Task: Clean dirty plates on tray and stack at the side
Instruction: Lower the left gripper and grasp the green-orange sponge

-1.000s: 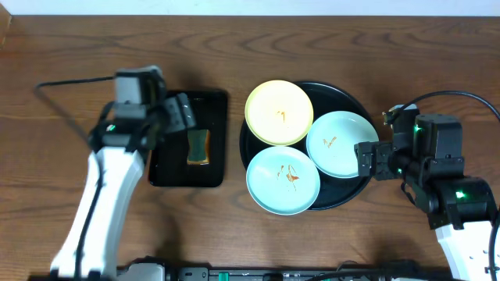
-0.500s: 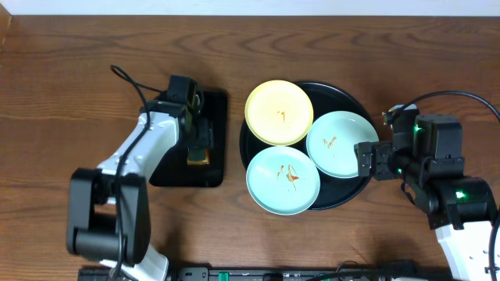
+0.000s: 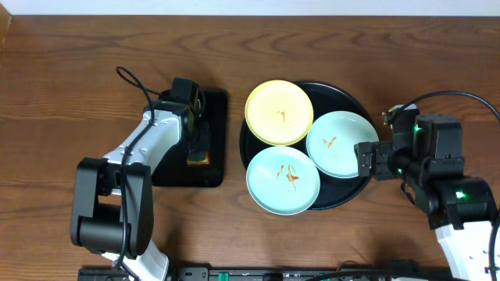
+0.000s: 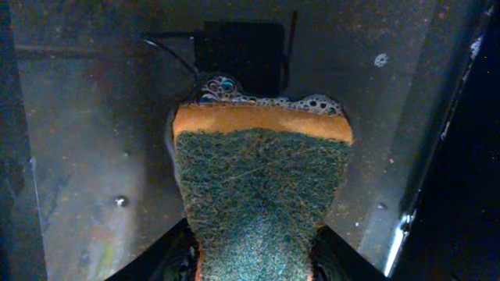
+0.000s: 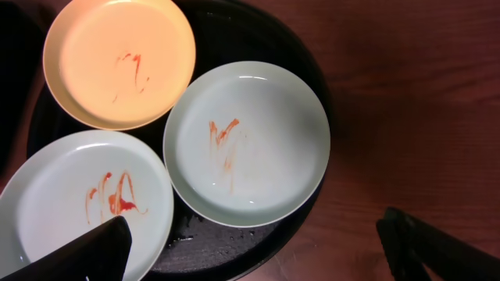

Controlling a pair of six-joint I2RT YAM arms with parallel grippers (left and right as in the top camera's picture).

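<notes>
Three plates lie on the round black tray (image 3: 334, 94): a pale yellow plate (image 3: 279, 112) at the back left, a mint plate (image 3: 341, 144) at the right and a mint plate (image 3: 283, 179) at the front, each with orange smears. My left gripper (image 3: 196, 129) is down in the rectangular tray, shut on a green and orange sponge (image 4: 262, 179) with foam at its far edge. My right gripper (image 5: 254, 234) is open and empty above the round tray's right edge, with the mint plate (image 5: 250, 140), the yellow plate (image 5: 117, 58) and the other mint plate (image 5: 78, 195) below it.
The sponge sits in a small rectangular black tray (image 3: 168, 172), wet and glossy, to the left of the round tray (image 5: 234, 31). Brown wooden table (image 3: 391, 47) lies all around. A black cable (image 3: 133, 82) loops off the left arm.
My left arm has swung in and dropped its gripper into the rectangular tray onto the sponge. The right arm and the plates have not moved.
</notes>
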